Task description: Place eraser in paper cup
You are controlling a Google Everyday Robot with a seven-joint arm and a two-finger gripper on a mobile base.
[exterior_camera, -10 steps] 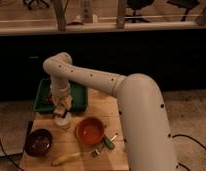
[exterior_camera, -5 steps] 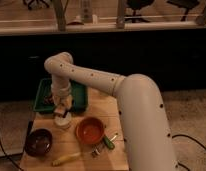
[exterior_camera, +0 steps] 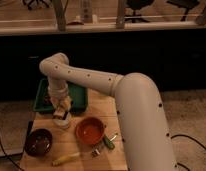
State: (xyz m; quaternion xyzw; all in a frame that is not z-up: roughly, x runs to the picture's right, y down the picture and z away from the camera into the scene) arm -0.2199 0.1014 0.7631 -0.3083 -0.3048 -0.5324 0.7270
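Paper cup sat directly under the gripper, upright on the wooden table, back near the far edge. The gripper pointed straight down over the cup's mouth, so close I couldn't say if the two touched. It was closed, but honestly couldn't tell whether it was holding something thin. Right behind the gripper was a green tray, with the white arm reaching over it from the right side of the view. To the gripper's right and a bit nearer the camera sat the orange-red bowl. To its left and nearer still was the dark brown bowl. Well in front of the gripper, by the table's front edge, lay a yellow thing. A small green item lay just beside the orange-red bowl on its far side from the gripper.
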